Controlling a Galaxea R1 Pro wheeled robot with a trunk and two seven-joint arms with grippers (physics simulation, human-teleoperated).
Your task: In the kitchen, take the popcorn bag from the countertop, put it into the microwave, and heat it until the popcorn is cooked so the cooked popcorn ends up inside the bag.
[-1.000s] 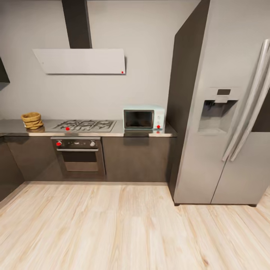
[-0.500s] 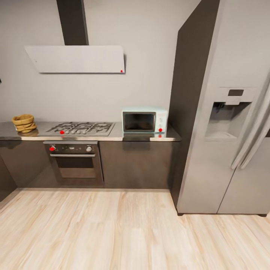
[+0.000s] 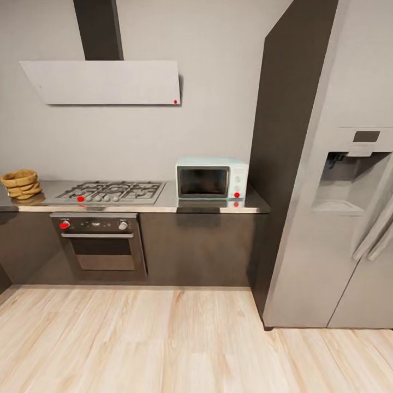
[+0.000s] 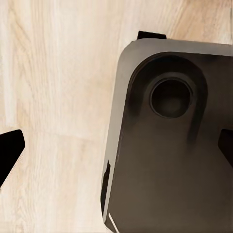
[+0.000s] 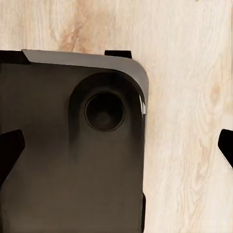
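I have rolled closer; the popcorn bag (image 3: 21,184) waits untouched on the countertop (image 3: 169,202), microwave (image 3: 211,180) shut, both my pincers spread, empty.

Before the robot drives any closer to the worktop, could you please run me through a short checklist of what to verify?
1. Tan-brown cloth popcorn bag on the grey steel countertop, far left: ok.
2. Pale mint-blue microwave upright beside the tall fridge: ok.
3. Microwave door open for loading: not ok, shut.
4. Pale wood floor free up to the cabinets: ok.
5. Left gripper and right gripper open, empty: ok.
6. Popcorn inside bag: cannot tell.
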